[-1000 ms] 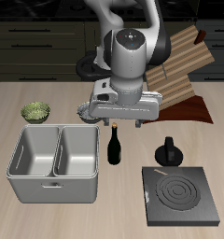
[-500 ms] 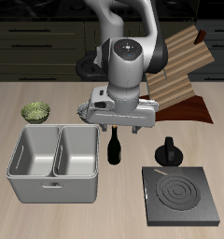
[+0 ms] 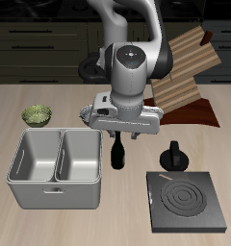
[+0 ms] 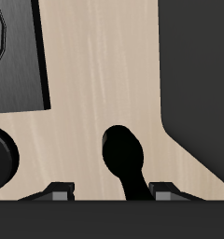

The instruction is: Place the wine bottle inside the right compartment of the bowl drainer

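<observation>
Gripper [image 3: 116, 137] is positioned directly over the wine bottle [image 3: 116, 154]; fingers [image 4: 60, 192] are spread apart, nothing gripped, bottle neck seen btwn them in wrist view. Bottle [image 4: 124, 159] is upright on the table [image 3: 50, 101], just beside the bowl drainer [image 3: 31, 186], outer wall of the nearer well. No contact w/ pads can be confirmed yet.

Risks, as judged:
- Slim upright bottle, narrow neck: if 1 finger touches 1st during closing, it could be tipped or pushed against the drainer wall.
- Grasp taken too high on the cap/neck: bottle may pivot or slip once lifted.
- Lift too low: base could be clipped on the drainer rim on the way over.
- 2 identical wells: the right compartment [image 3: 80, 157] is judged to be the well adjacent to the bottle; overshoot past the middle wall would land it in the wrong 1.

Surroundings: light wood tabletop, dark cabinets behind. Black knobbed pot piece [image 3: 173, 157] near the bottle on the other side, stove plate [image 3: 185, 201] toward front edge, small bowl [image 3: 36, 115] farther back, wooden rack [image 3: 185, 69] behind arm. Room around the bottle is tight on the drainer side only.
</observation>
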Robot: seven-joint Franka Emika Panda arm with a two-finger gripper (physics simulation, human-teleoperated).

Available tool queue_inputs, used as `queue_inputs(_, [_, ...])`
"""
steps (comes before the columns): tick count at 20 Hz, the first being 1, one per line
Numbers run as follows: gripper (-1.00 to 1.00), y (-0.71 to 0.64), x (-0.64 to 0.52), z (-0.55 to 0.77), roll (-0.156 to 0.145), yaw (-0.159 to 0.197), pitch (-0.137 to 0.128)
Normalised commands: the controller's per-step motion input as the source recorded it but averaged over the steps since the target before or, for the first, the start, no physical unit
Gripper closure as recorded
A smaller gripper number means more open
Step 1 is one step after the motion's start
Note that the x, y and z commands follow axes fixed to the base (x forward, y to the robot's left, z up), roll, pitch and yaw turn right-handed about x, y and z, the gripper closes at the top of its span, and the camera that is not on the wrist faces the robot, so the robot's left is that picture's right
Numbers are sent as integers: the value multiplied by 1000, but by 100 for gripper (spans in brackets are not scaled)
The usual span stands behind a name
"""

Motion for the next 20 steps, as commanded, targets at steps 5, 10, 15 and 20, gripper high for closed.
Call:
queue_inputs(5, [100,-77,-54,79,7,-8,-17])
queue_inputs(10, [100,-73,-36,126,1,12,-26])
queue_inputs(15, [100,-34,-131,218,14,-2,-26])
queue_inputs(20, [100,-23,-228,285,7,-1,-12])
